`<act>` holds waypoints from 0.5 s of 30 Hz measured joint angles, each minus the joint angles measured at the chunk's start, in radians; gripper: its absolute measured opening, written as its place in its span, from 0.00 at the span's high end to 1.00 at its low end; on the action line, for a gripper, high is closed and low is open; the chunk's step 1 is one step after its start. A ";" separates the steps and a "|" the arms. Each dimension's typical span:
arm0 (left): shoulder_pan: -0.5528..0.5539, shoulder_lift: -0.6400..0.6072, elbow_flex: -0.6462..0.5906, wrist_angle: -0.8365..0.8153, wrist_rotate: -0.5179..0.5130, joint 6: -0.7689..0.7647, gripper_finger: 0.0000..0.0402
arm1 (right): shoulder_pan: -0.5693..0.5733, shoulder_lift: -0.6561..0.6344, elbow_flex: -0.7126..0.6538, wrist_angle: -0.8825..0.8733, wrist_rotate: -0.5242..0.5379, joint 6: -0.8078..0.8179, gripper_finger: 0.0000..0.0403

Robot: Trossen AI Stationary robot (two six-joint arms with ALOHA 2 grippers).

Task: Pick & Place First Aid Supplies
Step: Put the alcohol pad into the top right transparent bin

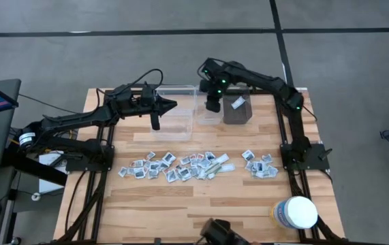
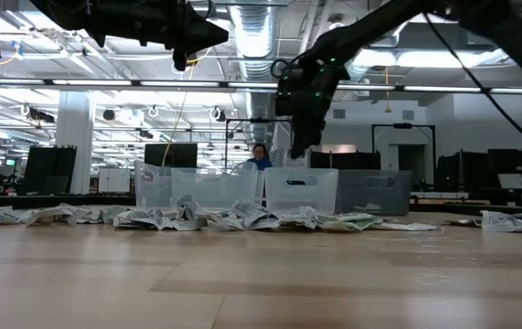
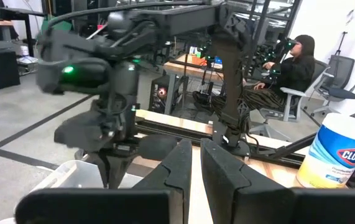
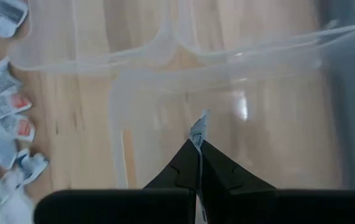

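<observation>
The first aid supplies [image 1: 180, 165] lie as small flat packets in a loose row across the middle of the wooden table, with a smaller cluster [image 1: 259, 165] to the right. My right gripper [image 1: 212, 104] hangs above the middle clear bin [image 1: 208, 117] at the far edge, pointing steeply down and shut on one small packet [image 4: 198, 132]. My left gripper [image 1: 172, 105] is held high and about level over the left clear bin [image 1: 177, 117]. Its fingers [image 3: 174, 168] are shut to a slit, with nothing showing between them. My right gripper pinches one end of a small white packet [image 4: 197, 139] between its two fingertips, coming from above and slanting down. The packet's free end sticks out past the fingertips, lifted clear above the clear bin's floor [image 4: 227, 124].
A dark bin [image 1: 238, 111] with a packet in it stands to the right of the clear bins. A big white tub [image 1: 296, 212] sits at the near right corner. A person [image 3: 295, 68] sits at a desk beyond the table.
</observation>
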 joint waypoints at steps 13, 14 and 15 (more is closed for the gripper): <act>0.000 0.000 0.000 -0.001 0.000 0.000 0.91 | 0.010 0.133 0.117 -0.180 -0.044 -0.065 0.99; 0.000 0.000 0.000 -0.001 0.000 0.000 0.91 | 0.015 0.137 0.117 -0.179 -0.043 -0.065 0.99; 0.000 0.000 0.000 -0.001 0.000 0.000 0.91 | 0.019 0.138 0.117 -0.179 -0.043 -0.065 0.98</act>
